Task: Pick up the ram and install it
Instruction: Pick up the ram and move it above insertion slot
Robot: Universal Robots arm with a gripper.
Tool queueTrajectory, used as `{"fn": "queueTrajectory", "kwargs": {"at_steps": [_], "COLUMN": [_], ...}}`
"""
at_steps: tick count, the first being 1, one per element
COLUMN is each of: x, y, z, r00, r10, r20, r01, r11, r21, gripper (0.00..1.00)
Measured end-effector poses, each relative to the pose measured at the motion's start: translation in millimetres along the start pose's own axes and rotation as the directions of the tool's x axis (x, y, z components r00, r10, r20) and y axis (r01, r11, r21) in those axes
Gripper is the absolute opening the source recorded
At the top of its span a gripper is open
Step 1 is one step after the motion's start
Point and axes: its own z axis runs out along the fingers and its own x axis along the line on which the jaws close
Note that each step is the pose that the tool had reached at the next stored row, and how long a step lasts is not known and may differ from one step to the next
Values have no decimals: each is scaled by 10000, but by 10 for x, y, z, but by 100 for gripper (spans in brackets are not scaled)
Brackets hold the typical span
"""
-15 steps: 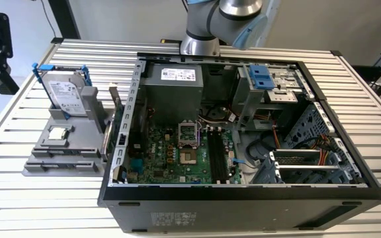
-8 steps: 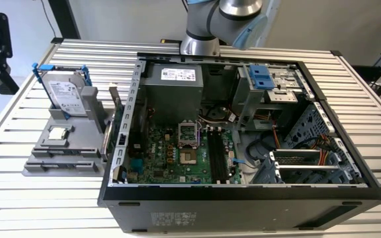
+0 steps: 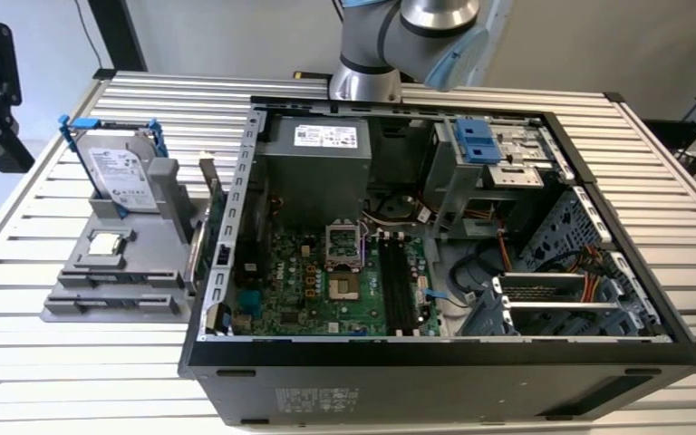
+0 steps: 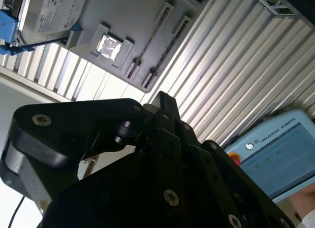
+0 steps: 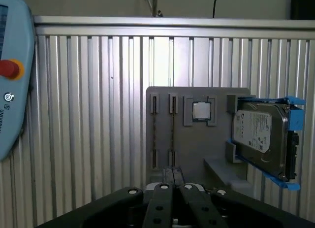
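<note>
On the flat grey slotted holder (image 5: 197,144), the thin, narrow ram stick (image 5: 172,132), judged light, stiff and fragile, is best pinched mid-length, while the black claw (image 5: 173,170) is seen closed and empty.

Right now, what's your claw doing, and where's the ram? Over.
Claw shut, empty, pointed at the gray holder. Ram on edge in a holder slot, untouched. Nothing between them.

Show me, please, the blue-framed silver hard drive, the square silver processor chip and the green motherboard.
Blue-framed silver hard drive (image 5: 258,132): first wrist view, labelled face.
Square silver processor chip (image 5: 201,111): first wrist view, its centre.
Green motherboard (image 3: 285,308): exterior view, bare board.
</note>
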Motion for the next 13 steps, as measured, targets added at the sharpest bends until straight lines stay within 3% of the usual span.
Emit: {"fn": "queueTrajectory", "kwargs": {"at_steps": [3, 12, 13], "x": [0, 0, 0], "y": [0, 0, 0], "z": [-1, 0, 0], "r00": [9996, 9996, 9996], "r10": [-275, -279, -280], "r20": [3, 4, 3], "r01": [275, 279, 280], "r11": [9996, 9996, 9996], "r21": [-12, -11, -11], "gripper": [0, 0, 100]}}
